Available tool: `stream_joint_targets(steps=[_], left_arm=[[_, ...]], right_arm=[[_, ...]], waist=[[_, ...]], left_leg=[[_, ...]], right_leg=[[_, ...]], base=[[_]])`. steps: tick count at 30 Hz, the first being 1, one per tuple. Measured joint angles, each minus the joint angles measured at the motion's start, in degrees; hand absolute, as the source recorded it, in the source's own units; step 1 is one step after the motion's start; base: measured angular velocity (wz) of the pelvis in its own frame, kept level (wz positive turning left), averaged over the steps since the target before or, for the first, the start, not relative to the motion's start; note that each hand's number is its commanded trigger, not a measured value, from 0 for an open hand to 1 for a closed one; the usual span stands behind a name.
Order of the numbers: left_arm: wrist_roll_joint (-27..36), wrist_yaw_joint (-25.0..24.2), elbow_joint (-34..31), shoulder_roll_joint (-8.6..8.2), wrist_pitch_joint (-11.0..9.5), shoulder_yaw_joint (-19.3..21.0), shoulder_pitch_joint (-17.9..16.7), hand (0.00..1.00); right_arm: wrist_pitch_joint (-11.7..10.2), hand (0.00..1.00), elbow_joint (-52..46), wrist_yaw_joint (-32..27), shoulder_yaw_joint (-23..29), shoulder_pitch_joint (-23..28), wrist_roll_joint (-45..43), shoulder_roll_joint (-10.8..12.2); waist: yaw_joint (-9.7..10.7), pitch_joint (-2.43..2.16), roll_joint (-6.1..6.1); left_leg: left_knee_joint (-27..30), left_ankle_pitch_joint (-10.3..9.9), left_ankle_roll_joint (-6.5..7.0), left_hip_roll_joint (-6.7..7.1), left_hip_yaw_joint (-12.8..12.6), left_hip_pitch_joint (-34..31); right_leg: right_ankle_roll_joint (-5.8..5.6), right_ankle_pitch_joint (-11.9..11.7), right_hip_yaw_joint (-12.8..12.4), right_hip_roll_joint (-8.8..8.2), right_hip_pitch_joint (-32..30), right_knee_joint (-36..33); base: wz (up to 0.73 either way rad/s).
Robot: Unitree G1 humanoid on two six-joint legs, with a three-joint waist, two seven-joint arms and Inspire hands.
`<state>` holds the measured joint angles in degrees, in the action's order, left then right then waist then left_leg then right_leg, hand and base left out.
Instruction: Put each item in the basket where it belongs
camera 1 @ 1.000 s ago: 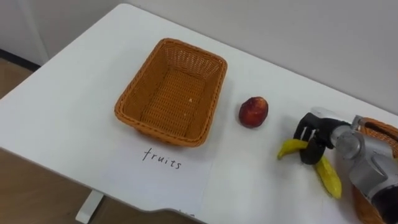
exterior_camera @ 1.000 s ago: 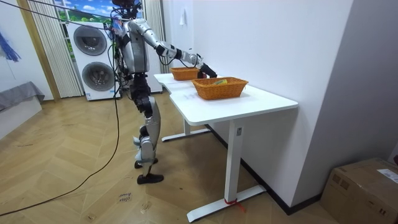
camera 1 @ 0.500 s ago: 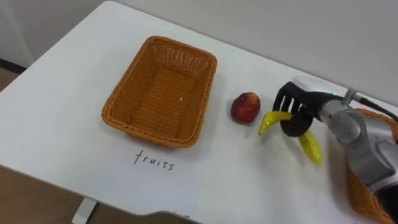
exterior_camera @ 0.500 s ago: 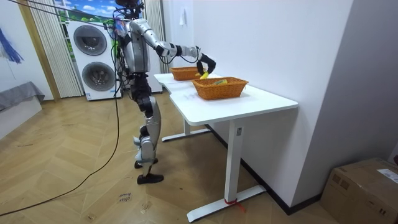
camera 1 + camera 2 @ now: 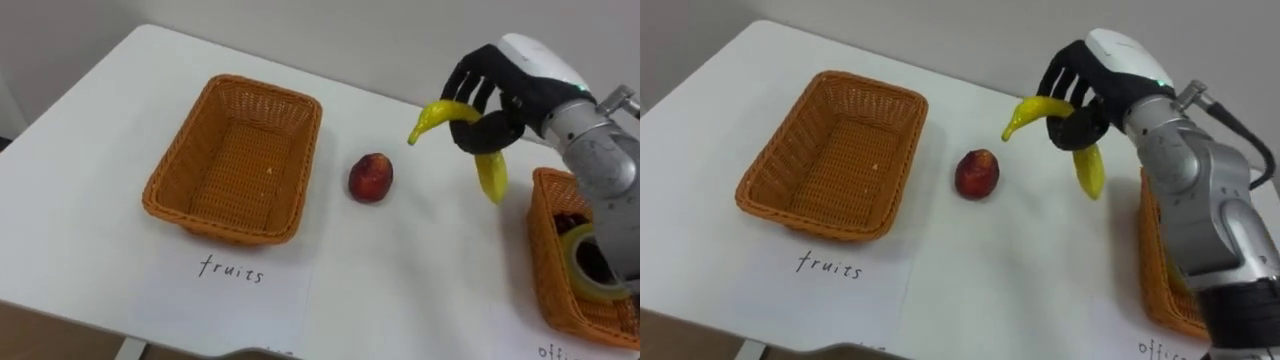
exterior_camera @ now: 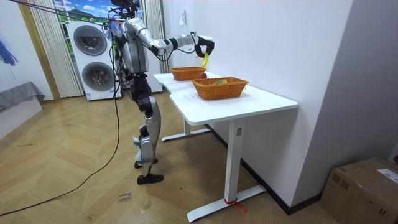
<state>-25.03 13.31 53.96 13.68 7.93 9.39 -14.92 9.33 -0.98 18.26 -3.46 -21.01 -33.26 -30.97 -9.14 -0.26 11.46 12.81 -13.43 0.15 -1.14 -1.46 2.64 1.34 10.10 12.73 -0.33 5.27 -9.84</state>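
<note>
Banana (image 5: 440,112): off the surface (image 5: 420,280), held in the air at roughly 2 o'clock of the red fruit (image 5: 371,178), stem end pointing to 9 o'clock, other end hanging toward 6. Not yet over either basket; it sits between them, nearer the office basket (image 5: 542,255). Progress, judged from how things lie: early on the fruit side. Fruit basket (image 5: 235,165), at 9 o'clock of the red fruit, holds nothing, its woven floor bare. Red fruit rests on the surface just beside that basket's right wall, apart from it, untouched. A handwritten paper label (image 5: 235,290) lies at 6 o'clock of the fruit basket. Office basket, at 4 o'clock of the banana, has a tape roll (image 5: 590,262) in it plus something dark behind that I cannot make out, so some supplies look sorted. Left to do, as I read it: carry the banana toward 9 o'clock and over the fruit basket's rim, release, then fetch the red fruit. Right hand (image 5: 510,90): fingers curled round the banana's middle, thumb under, a firm wrap with both ends of the fruit sticking out free. Room view has the robot standing at the surface's left side, that arm stretched high over the baskets.
</note>
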Motion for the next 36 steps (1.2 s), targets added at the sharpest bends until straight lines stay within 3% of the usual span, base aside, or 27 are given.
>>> stream_joint_targets(steps=[9,15,23,29,32,36], left_arm=[[0.1,-0.5,-1.2,-0.60,-0.5,0.0,-0.2,0.00],[0.1,-0.3,-2.4,-0.67,-1.2,-0.1,0.3,0.00],[0.1,0.0,-2.8,-0.68,-1.3,-0.8,0.4,0.00],[0.1,0.4,-2.8,-0.64,-2.0,-1.9,0.1,0.00],[0.1,1.6,-2.7,-0.50,-2.0,-3.3,0.1,0.00],[0.2,2.3,-2.2,-0.55,-2.1,-4.1,0.1,0.00]], right_arm=[[0.0,1.00,-2.4,0.6,0.2,0.0,0.8,-0.4],[0.2,1.00,-6.9,0.7,0.1,0.0,1.7,-0.3],[-0.5,1.00,-11.6,-0.4,-0.9,0.0,1.4,1.5],[-1.3,1.00,-11.7,-1.9,-4.9,-0.1,2.7,1.6],[-1.4,1.00,-11.7,-3.3,-7.2,-0.4,2.5,3.1],[-2.0,1.00,-11.7,-4.5,-9.8,-0.4,3.8,4.3]], waist=[[0.6,0.09,0.38],[0.2,0.49,0.11],[-1.1,0.61,-0.01],[-3.1,0.69,-0.06],[-4.0,0.77,-0.12],[-4.8,1.36,-0.09]], left_leg=[[-0.1,0.0,0.01,-0.02,-0.3,0.8],[-0.6,0.0,0.00,-0.08,-0.5,0.5],[-0.5,0.0,-0.01,-0.07,0.1,0.0],[-0.8,0.0,-0.01,-0.10,0.3,0.4],[-1.0,0.0,-0.03,-0.12,0.6,0.6],[-1.1,0.0,-0.02,-0.02,1.7,0.4]], right_leg=[[0.00,0.0,-0.1,0.09,0.6,0.0],[0.00,0.0,-0.1,0.11,0.0,0.0],[-0.02,0.0,-0.1,0.20,-0.3,0.1],[-0.02,0.0,0.1,0.22,-0.3,0.2],[-0.02,0.0,0.2,0.22,0.0,0.2],[-0.03,0.0,1.7,0.14,0.4,0.2]], base=[[-0.01],[-0.03],[0.05],[-0.01],[0.03],[0.13]])
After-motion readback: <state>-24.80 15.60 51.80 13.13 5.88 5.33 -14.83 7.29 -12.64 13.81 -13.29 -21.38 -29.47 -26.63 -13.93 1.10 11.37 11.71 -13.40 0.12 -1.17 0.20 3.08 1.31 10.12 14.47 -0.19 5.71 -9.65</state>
